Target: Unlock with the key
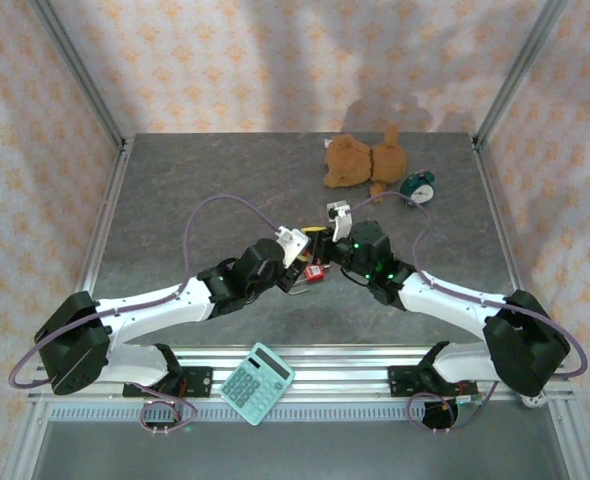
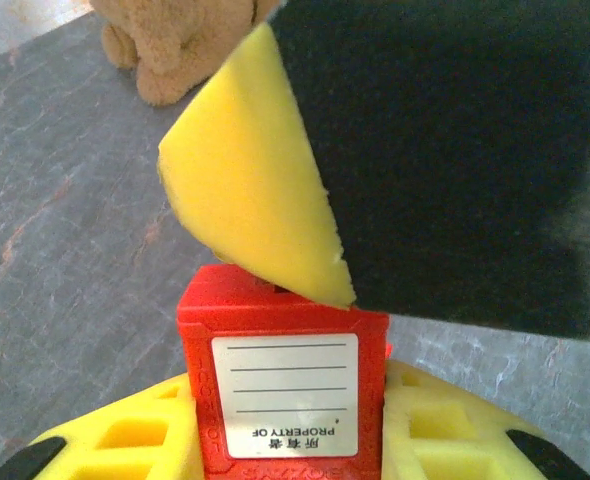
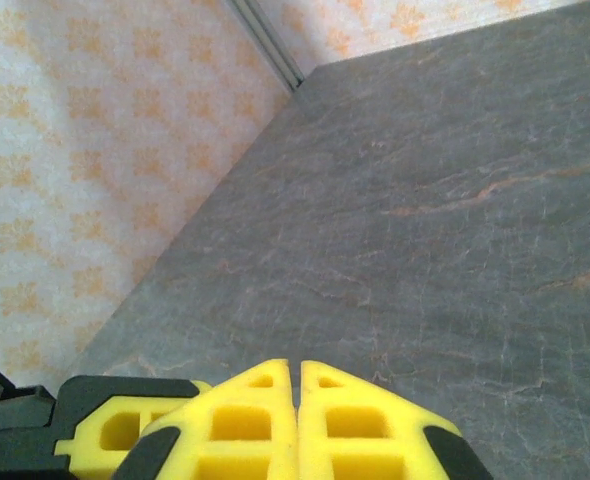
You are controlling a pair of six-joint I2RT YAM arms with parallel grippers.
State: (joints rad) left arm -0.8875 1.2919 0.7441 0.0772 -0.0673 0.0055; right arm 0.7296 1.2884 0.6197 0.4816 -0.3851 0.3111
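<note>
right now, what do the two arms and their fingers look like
The left arm and right arm have white links, black joints and looping purple cables. Green lights dot the right wrist. The fingers are yellow with square cut-outs and black corners.

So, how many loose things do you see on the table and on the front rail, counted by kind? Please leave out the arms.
red padlock: 1
brown plush toy: 1
teal calculator: 1
small teal round object: 1
Total: 4
</note>
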